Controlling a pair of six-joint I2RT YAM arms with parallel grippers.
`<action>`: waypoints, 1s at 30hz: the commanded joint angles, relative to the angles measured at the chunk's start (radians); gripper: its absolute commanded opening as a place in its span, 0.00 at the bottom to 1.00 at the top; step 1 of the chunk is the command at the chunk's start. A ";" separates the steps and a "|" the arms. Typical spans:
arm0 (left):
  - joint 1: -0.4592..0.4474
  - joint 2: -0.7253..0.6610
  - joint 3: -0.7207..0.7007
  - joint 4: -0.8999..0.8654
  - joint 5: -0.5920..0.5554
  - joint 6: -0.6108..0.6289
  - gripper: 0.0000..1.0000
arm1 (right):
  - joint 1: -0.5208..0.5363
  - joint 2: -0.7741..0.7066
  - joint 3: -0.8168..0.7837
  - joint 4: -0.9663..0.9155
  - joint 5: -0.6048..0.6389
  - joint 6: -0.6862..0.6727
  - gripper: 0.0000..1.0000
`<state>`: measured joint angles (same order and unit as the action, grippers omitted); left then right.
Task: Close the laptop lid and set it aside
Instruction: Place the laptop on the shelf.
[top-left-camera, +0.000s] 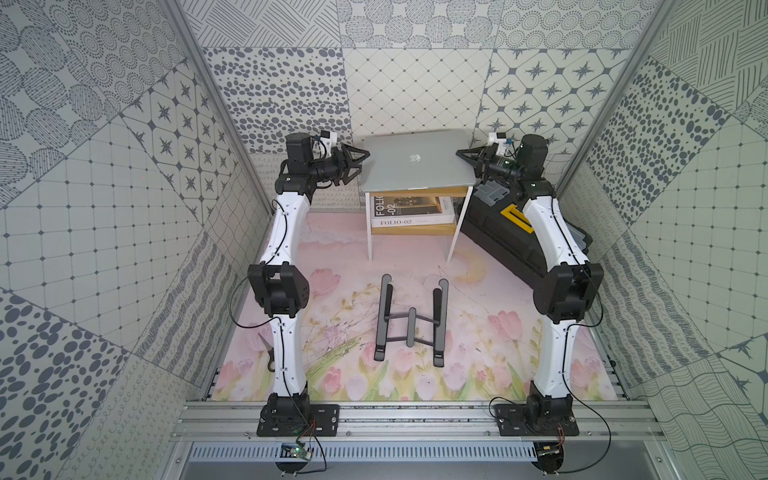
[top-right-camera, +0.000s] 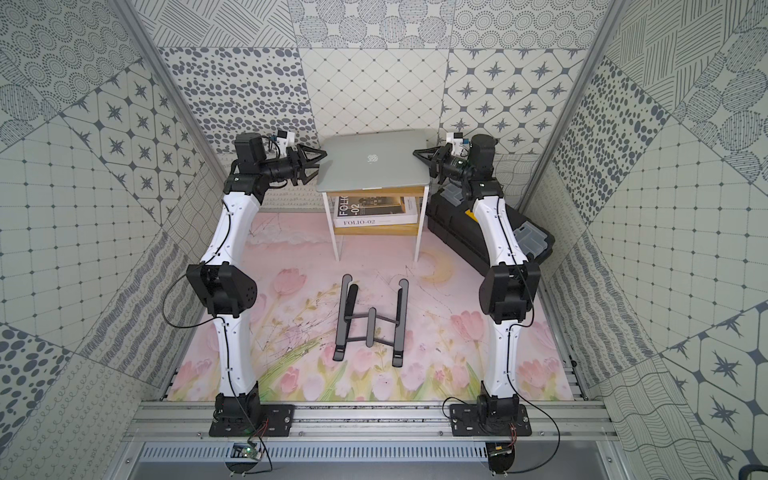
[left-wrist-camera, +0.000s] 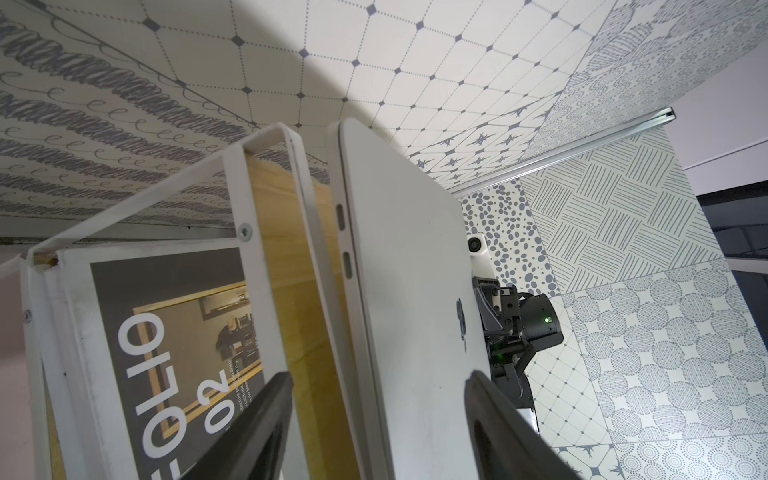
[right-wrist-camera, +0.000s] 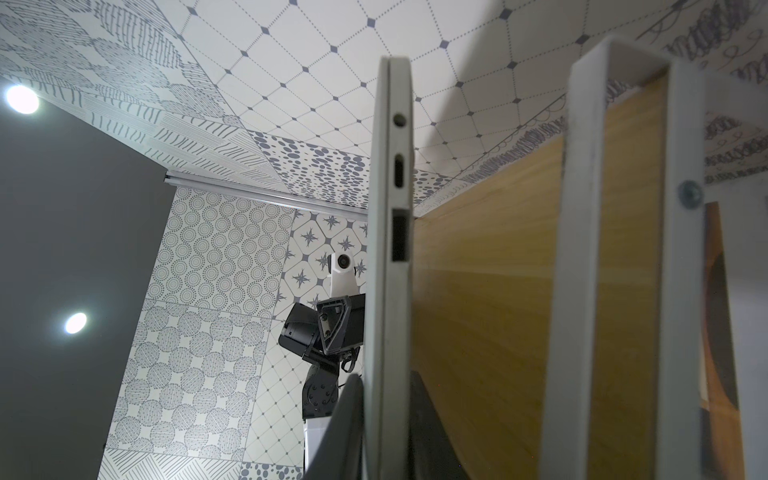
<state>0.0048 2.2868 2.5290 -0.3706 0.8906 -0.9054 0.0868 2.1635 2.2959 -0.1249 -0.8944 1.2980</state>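
we take the small white table (top-left-camera: 369, 232) with the wooden top as our mark. the laptop (top-left-camera: 415, 164) lies on top of that table, reaching out past it on both sides. the laptop lid (top-right-camera: 374, 162) is folded down flat on the base, silver back and logo facing up.

on the table's left side, the left pincer (top-left-camera: 358, 166) stands well open. in the left wrist view one of its fingers (left-wrist-camera: 257, 428) sits on the table side of the laptop's edge and the other over the lid, with clear gaps between. we see it holding nothing.

on the table's right side, the right pincer (right-wrist-camera: 384, 399) is closed onto the laptop's edge. in the right wrist view one finger (right-wrist-camera: 345, 424) presses the lid side and the other sits between the base and the wooden top. we cannot tell whether that edge is raised off the wood.

under the table top, on its lower shelf, lies a book (top-left-camera: 409, 212) marked folio-02. in front of the table a dark grey folding stand (top-left-camera: 411, 320) rests on the floral mat (top-left-camera: 478, 353). just beside the table's right legs sits a black toolbox (top-left-camera: 498, 237).
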 joint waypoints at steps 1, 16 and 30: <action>0.003 -0.023 -0.013 -0.071 -0.008 0.106 0.67 | 0.004 0.000 0.040 0.091 0.066 -0.083 0.00; -0.034 -0.013 -0.015 -0.153 -0.034 0.172 0.55 | 0.004 0.065 0.167 0.006 0.085 -0.119 0.24; -0.027 0.006 -0.015 -0.154 -0.038 0.175 0.53 | 0.008 0.089 0.302 -0.249 0.113 -0.350 0.40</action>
<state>-0.0196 2.2810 2.5168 -0.4603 0.8539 -0.7715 0.0914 2.2570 2.5542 -0.3904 -0.7994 1.0409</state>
